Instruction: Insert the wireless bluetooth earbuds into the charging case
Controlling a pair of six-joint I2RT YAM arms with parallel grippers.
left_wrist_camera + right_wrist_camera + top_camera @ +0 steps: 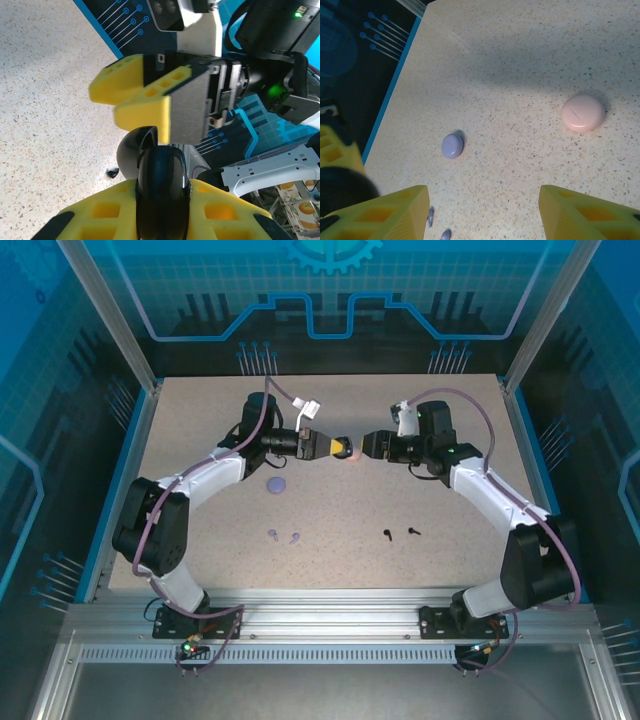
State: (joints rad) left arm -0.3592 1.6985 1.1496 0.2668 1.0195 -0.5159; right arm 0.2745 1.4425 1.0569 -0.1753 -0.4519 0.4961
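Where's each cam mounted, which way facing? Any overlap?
Top external: above and behind the bases, looking down on the table; left arm and right arm show whole.
Left wrist: looks along the left gripper, shut on the black case, toward the right gripper.
Right wrist: looks down between its open fingers at the lilac case and pink case.
Shared: lilac case, top and right wrist.

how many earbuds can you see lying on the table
4. Two lilac earbuds lie side by side left of centre, towards the near edge. Two black earbuds lie right of centre in the same row. Others may be hidden from view.
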